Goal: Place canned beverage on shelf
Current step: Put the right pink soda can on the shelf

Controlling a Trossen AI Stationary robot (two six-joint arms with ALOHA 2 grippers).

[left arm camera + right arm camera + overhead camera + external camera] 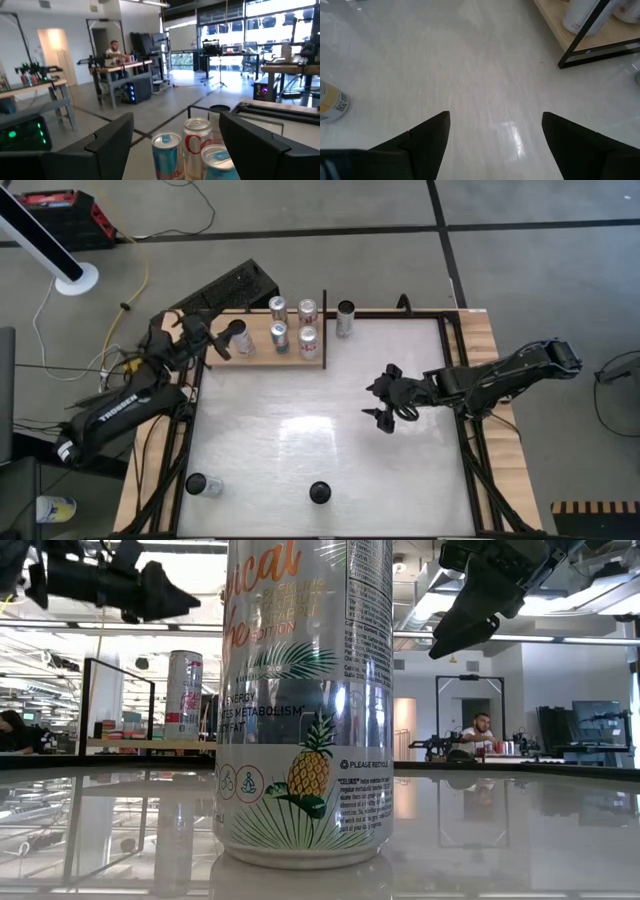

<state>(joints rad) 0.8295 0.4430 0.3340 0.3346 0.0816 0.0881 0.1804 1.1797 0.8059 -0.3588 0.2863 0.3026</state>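
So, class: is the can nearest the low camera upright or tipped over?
Upright. The pineapple can stands on its base on the white table, its print reading level; from above it shows as a round top.

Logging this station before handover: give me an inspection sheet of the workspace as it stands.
Surface: white glossy table, reflective.
Job's things: shelf holds five cans; one can beside it on the table; two cans near the front edge.
Clutter: nothing seen.
Claws: left claw open, at the shelf's left end above a can, empty; right claw open, empty, over the table.
Cables: yellow and white leads on the floor, left.
Surroundings: person seated at a desk far off.
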